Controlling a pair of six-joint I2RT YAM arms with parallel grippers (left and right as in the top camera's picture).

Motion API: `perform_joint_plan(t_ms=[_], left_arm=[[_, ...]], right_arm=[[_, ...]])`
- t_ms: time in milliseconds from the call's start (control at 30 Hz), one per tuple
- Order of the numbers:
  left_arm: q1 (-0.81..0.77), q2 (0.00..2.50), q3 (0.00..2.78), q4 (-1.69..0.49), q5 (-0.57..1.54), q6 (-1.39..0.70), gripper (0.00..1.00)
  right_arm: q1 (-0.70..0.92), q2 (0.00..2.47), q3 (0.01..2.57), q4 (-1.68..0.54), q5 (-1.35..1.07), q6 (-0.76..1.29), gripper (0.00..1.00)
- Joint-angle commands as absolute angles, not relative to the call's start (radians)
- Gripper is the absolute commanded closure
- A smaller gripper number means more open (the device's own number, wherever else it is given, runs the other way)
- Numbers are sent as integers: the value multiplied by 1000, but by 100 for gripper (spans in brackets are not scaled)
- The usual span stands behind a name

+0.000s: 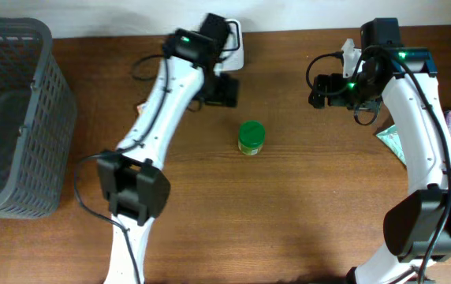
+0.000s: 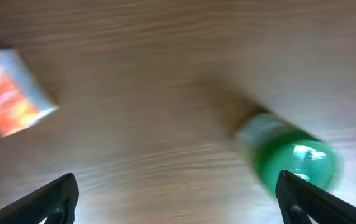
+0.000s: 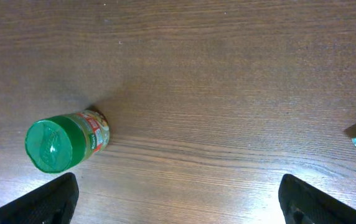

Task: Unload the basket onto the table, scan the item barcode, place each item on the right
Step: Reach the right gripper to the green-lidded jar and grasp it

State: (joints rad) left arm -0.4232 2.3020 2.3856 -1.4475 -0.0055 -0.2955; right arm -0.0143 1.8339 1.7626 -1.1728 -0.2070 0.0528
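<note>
On the brown wooden table, green-lidded jar, grey basket at edge

Even light, soft shadows; the left wrist view's green jar is blurred.

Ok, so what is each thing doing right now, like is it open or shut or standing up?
left hand, open, holding nothing.
right hand, open, holding nothing.
green jar, standing upright on the table, lid on, nothing touching it.
grey basket, upright at the table's left edge.
orange packet, lying flat, too blurry to read.
</note>
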Motion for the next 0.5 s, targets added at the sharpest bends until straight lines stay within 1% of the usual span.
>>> perform_joint_plan(t_ms=[0, 67, 133, 167, 200, 233, 267, 300, 333, 367, 400, 467], left_arm=[[-287, 2281, 2408, -1486, -60, -300, 1], [-210, 2281, 2405, -1503, -62, -299, 1], [-167, 2281, 2405, -1552, -147, -299, 1], [-150, 2281, 2405, -1559, -152, -299, 1], [-143, 2281, 2405, -1563, -151, -299, 1], [-143, 2281, 2405, -1574, -151, -299, 1], [-143, 2281, 2405, -1565, -150, -299, 1], [-144, 2281, 2405, -1561, -151, -299, 1], [-144, 2281, 2405, -1561, -151, -299, 1], [-144, 2281, 2405, -1561, -150, -299, 1], [-144, 2281, 2405, -1561, -151, -299, 1], [-144, 2281, 2405, -1561, -151, -299, 1]], right_arm=[[-14, 1837, 1759, -1172, -201, 60, 1], [-14, 1837, 1759, -1172, -201, 60, 1], [-14, 1838, 1759, -1169, -207, 60, 1], [-14, 1837, 1759, -1169, -287, 61, 1], [-13, 1837, 1759, -1213, -478, 60, 1], [-14, 1837, 1759, -1228, -577, 75, 1], [-13, 1837, 1759, -1205, -725, 113, 1], [22, 1839, 1759, -1170, -796, 101, 1], [61, 1839, 1759, -1159, -737, 102, 1], [120, 1842, 1759, -1159, -598, 102, 1], [206, 1851, 1759, -1163, -383, 122, 1], [349, 1864, 1759, -1132, -200, 129, 1]])
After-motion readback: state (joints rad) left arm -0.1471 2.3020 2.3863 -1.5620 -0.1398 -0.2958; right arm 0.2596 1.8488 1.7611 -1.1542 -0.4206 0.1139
